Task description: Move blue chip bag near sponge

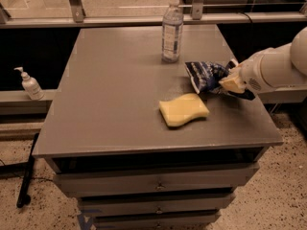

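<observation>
Over the table's [110,90] right edge, claw [231,84] pinches blue chip bag [205,74].

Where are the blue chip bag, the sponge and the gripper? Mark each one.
blue chip bag [204,74]: camera view, middle of its crinkled blue foil.
sponge [183,109]: camera view, middle of its yellow top face.
gripper [231,85]: camera view, between its fingertips, shut on the bag's right end.
</observation>
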You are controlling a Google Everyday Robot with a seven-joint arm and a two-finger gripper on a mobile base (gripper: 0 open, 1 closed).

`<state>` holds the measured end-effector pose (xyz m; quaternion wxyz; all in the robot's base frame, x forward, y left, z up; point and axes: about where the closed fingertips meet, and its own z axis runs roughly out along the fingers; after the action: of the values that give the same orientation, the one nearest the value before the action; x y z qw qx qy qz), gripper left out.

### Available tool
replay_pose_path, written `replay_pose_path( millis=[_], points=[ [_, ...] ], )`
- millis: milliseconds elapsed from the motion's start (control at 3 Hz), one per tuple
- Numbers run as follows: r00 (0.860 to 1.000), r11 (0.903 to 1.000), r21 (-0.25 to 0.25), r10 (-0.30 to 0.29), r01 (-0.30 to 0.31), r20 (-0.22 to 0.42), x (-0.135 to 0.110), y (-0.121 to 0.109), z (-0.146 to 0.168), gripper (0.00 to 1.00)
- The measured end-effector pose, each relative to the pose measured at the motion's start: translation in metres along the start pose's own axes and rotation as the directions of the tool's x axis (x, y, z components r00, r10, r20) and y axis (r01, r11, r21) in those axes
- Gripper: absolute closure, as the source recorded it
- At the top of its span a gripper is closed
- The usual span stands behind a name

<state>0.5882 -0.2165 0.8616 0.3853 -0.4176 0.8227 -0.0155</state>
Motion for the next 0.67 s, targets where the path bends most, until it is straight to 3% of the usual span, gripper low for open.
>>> replay_pose_path(
  millis=[667],
  points=[
    [1.0, 0.9985, -0.053, 0.014, -0.014, 0.015, -0.0022, 0.0162, -0.003, 0.05]
  ],
)
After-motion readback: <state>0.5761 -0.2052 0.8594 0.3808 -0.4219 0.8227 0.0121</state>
